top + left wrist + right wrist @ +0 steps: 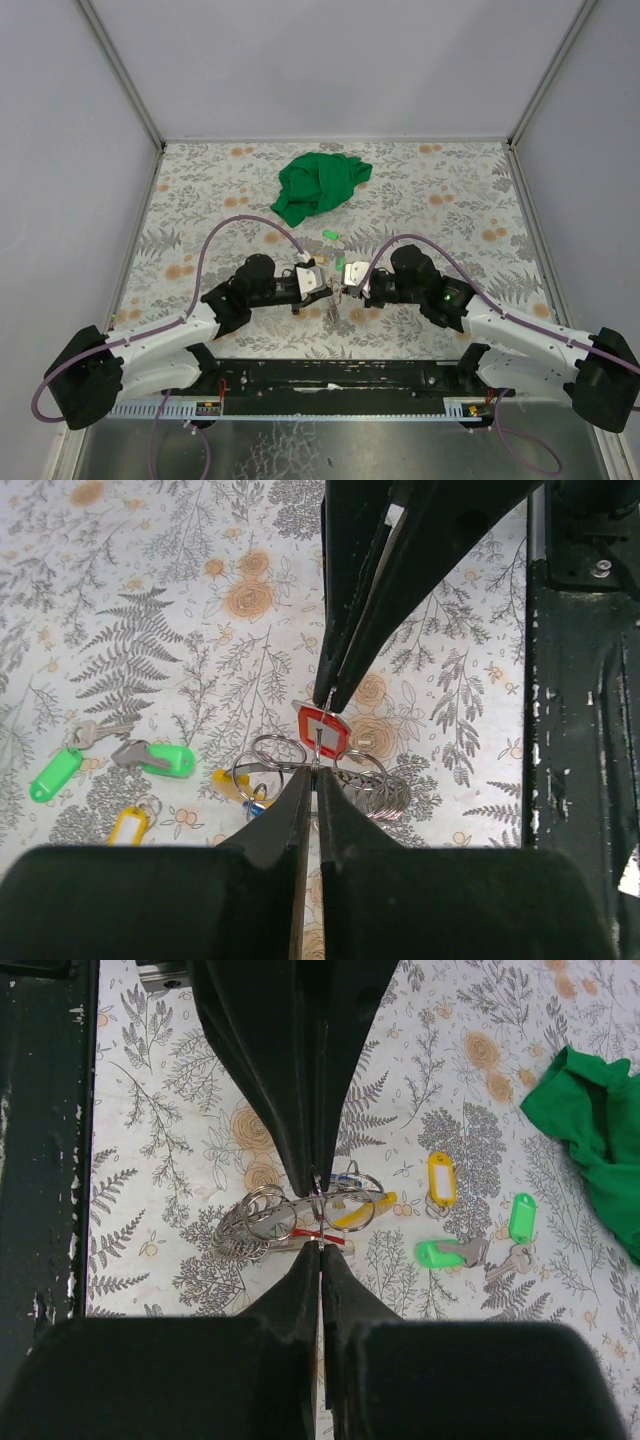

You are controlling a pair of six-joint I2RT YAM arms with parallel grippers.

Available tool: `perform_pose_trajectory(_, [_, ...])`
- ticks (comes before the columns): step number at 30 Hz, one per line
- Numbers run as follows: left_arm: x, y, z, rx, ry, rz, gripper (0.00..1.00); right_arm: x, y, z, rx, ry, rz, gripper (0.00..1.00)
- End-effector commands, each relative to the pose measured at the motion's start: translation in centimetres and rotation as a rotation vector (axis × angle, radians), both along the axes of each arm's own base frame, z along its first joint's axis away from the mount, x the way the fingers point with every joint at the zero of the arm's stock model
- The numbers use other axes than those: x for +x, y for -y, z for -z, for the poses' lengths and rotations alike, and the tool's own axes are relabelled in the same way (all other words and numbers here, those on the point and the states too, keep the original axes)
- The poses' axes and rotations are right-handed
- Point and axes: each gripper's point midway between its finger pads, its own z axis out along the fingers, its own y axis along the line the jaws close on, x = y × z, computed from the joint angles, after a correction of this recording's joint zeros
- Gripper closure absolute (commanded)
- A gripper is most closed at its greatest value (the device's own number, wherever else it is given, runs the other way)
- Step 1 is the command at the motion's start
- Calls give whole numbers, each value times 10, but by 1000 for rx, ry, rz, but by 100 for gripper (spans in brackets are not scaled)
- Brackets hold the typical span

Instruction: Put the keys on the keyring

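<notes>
My left gripper (315,771) and right gripper (320,1248) meet tip to tip near the table's middle (336,291). Each is shut on the thin wire keyring (323,725), which stands edge-on between them. A red-tagged key (322,732) hangs at the ring. Beside it hangs a bunch of silvery rings (252,1222) with a yellow-tagged key (368,1211) and a blue-tagged key (256,803). Loose on the cloth lie two green-tagged keys (441,1253) (522,1216) and another yellow-tagged key (441,1176).
A crumpled green cloth (320,185) lies at the back centre of the flowered table cover (200,200). Grey walls close the table in on three sides. The arms' black base rail (330,375) runs along the near edge.
</notes>
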Motion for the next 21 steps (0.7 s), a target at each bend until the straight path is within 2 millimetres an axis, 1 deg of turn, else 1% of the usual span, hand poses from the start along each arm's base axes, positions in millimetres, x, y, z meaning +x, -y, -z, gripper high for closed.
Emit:
perform_pose_trajectory(1, [8,4,-17,-40,152,13,100,-4,-7,-20,37,80,-72,100])
perform_pose_trajectory(5, [1,1,-18,-85,220,41,100,-2,-6,-19,36,97,-69,100])
perform_pose_trajectory(9, [-1,1,-14,-88,246,58,100,-4,-7,-20,48,108,-82,100])
perform_pose_trajectory(13, [-4,1,-7,-86,256,81,100,-5,-7,-14,42,108,-91,100])
perform_pose_trajectory(17, [-4,0,-9,-105,284,78,100,-6,-8,-9,24,96,-95,100])
perform_pose_trajectory(21, [-2,-1,-9,-108,294,62,100,-7,-8,-8,25,104,-101,100])
